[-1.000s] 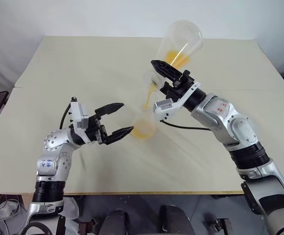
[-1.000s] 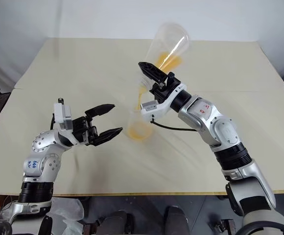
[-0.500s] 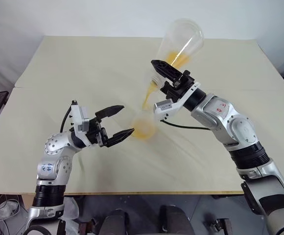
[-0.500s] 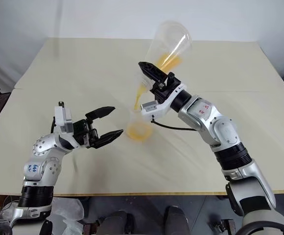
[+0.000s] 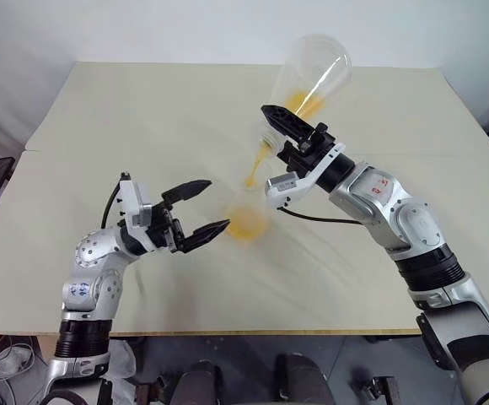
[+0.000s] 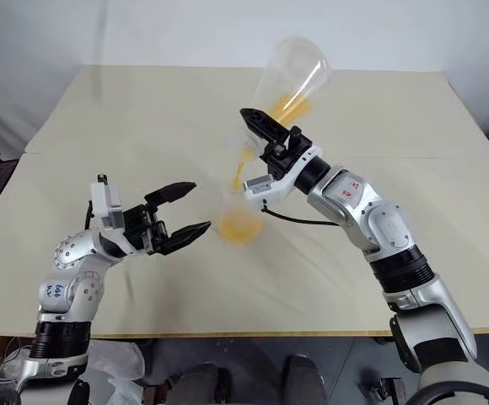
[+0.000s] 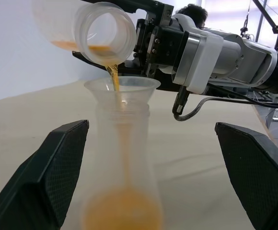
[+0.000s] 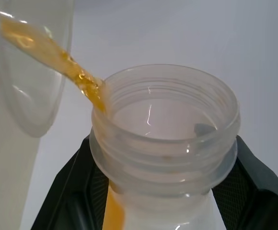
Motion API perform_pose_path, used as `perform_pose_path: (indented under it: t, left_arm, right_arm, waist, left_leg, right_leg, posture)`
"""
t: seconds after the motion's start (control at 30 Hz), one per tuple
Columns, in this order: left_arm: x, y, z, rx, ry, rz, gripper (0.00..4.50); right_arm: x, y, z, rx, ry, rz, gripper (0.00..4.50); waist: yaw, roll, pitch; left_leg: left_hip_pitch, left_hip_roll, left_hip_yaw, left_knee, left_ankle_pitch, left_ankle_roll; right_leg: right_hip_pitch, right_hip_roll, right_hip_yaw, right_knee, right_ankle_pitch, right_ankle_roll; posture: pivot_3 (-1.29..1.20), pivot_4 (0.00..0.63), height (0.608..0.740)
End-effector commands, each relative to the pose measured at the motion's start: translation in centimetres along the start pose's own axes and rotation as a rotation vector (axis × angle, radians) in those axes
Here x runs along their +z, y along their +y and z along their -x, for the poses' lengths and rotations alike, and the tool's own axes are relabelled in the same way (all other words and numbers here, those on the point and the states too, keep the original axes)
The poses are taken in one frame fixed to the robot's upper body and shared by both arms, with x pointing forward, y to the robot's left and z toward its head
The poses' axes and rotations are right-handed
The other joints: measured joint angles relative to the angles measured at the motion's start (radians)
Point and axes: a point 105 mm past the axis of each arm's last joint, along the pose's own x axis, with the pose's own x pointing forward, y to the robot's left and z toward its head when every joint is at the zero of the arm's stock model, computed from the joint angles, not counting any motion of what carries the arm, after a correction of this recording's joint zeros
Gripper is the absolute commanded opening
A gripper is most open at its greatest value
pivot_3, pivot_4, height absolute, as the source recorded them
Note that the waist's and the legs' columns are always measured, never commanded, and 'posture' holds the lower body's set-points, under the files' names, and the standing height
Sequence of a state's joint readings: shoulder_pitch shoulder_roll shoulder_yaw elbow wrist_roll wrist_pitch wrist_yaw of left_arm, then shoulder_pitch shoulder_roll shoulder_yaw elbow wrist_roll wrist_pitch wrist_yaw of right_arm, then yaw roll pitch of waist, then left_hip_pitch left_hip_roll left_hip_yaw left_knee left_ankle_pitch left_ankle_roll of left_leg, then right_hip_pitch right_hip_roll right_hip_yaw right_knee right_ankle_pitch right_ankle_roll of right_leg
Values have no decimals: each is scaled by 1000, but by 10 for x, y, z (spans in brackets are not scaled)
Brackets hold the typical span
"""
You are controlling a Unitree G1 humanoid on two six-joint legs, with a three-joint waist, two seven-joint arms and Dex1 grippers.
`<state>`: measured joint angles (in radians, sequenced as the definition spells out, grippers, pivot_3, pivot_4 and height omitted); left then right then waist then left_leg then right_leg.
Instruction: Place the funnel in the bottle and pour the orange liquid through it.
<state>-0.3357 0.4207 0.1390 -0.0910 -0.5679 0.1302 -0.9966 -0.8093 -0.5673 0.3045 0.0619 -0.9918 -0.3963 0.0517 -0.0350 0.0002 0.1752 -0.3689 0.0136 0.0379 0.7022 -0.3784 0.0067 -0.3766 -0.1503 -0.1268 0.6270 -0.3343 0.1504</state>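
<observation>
Orange liquid [image 7: 116,76], translucent: mid-pour, thin stream dropping from tilted clear threaded-neck container [image 5: 312,72] into small near-transparent plastic funnel [image 7: 122,87], seated in neck of clear flask-shaped bottle [image 5: 246,221] standing mid-tabletop [image 5: 101,110]. Part already pooled in bottle base, some left in container.

Right hand [image 5: 270,133] clamped shut on container neck, raised above funnel. Left hand [image 5: 209,205] spread wide, fingertips just short of bottle, not touching as far as visible.

To do well:
- Hold tilt shallow so stream lands inside funnel mouth, not on rim; add tilt only as flow weakens.
- Watch funnel level: likely backs up if fed faster than spout drains.
- Hold container lip close over funnel centre, no sideways drift.
- Have left hand ready to steady bottle; probably light, tips easily if nudged.
</observation>
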Motion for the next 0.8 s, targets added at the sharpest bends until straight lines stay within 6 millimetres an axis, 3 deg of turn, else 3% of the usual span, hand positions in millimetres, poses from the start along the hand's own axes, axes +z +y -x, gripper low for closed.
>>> perform_pose_path:
  t: [0.03,0.8]
  left_arm:
    - [10,-2,5,0,-12,-38,4500]
    - [12,3,26,57,34,-61,4500]
  right_arm:
    - [-3,-21,-2,-74,-7,35,2443]
    - [-6,-27,-2,-105,-13,59,2443]
  waist:
    - [-1,0,0]
    - [-4,0,0]
  left_leg:
    - [0,0,0,0,0,0]
    - [0,0,0,-1,0,0]
  right_leg:
    - [0,0,0,0,0,0]
    - [0,0,0,0,0,0]
  posture:
    - [0,150,740]
    - [0,150,740]
